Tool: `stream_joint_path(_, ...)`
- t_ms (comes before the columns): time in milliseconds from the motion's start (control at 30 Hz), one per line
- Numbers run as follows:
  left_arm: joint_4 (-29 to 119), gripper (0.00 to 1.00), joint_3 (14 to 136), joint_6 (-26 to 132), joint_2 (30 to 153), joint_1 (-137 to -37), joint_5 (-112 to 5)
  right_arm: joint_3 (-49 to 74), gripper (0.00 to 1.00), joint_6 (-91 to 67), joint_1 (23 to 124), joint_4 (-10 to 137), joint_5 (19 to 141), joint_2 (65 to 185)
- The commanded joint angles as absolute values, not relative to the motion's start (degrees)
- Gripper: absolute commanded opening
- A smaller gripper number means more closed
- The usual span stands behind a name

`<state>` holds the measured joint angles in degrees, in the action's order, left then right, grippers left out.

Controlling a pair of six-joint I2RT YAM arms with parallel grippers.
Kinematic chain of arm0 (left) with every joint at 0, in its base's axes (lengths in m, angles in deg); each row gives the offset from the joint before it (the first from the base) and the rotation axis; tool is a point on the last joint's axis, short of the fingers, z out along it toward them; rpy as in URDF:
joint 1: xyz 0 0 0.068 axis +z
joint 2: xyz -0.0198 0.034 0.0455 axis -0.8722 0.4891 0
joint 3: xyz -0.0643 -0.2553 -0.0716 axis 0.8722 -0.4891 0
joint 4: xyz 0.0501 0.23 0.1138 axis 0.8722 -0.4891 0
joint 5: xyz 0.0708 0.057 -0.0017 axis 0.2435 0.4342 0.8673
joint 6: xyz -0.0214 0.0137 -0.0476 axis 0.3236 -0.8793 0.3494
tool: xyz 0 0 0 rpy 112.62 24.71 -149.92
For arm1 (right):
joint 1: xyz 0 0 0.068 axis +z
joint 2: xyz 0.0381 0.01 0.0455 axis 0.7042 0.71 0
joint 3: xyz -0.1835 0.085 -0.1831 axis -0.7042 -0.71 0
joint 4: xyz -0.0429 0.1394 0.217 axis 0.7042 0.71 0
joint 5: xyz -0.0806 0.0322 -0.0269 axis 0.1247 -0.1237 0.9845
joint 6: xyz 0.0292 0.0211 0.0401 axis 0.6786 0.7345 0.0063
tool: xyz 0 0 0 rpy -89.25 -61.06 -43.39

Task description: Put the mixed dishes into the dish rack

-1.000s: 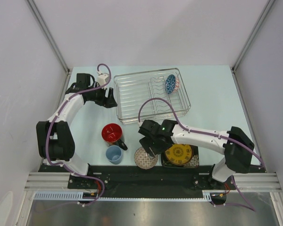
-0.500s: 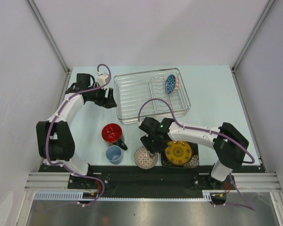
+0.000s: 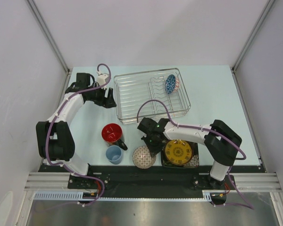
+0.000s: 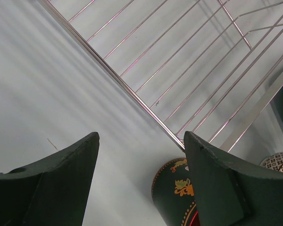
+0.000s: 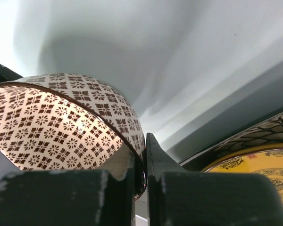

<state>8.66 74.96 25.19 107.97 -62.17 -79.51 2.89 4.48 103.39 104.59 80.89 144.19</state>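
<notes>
The pinkish-beige patterned bowl (image 3: 144, 157) sits on the table (image 3: 207, 94) near its front edge, just beside the round yellow plate (image 3: 178, 152) that lies on the dark square floral plate (image 3: 195, 162), and well apart from the dish rack (image 3: 132, 96). Your right gripper (image 5: 145, 162) is pinched onto the bowl's rim. That is a thin hold on a smooth curved wall, so if you lift fast the bowl will likely swing or slide free, and a drop here could land on the plates. Rise straight up before you travel, or the hanging bowl may clip the rack's near wall. Set it down clear of the blue-patterned bowl (image 3: 170, 84) standing in the tines. Your left gripper (image 4: 140, 141) hangs spread and empty by the rack's left side, so route around it
</notes>
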Motion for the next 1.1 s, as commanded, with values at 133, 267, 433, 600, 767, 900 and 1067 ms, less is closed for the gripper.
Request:
stream_joint_path(133, 9.4, 0.78, 77.5, 24.6, 107.5, -61.8, -80.6, 5.2, 0.0, 5.6, 102.6, 108.2, 95.3, 135.3)
stream_joint_path(267, 9.8, 0.77, 77.7, 24.9, 108.6, -61.8, -81.0, 14.5, 0.0, 7.0, 101.3, 116.0, 107.1, 131.4)
stream_joint_path(433, 9.8, 0.78, 78.5, 25.0, 108.6, -61.7, -80.5, 33.1, 0.0, 11.6, 100.4, 127.4, 126.0, 137.9)
stream_joint_path(600, 9.7, 0.77, 78.3, 25.0, 108.1, -61.6, -80.8, 60.2, 0.0, 16.4, 96.4, 150.2, 150.9, 158.2)
stream_joint_path(767, 10.0, 0.77, 77.2, 24.9, 106.7, -61.2, -81.2, 66.1, 0.0, 16.8, 89.2, 150.2, 153.1, 163.4)
stream_joint_path(900, 10.0, 0.77, 76.4, 24.7, 106.3, -60.9, -81.5, 60.9, 0.0, 17.4, 85.1, 150.2, 157.6, 163.1)
stream_joint_path(1067, 10.5, 0.77, 75.4, 24.6, 106.5, -60.9, -81.9, 52.4, 0.0, 19.6, 81.2, 150.1, 159.3, 159.3)
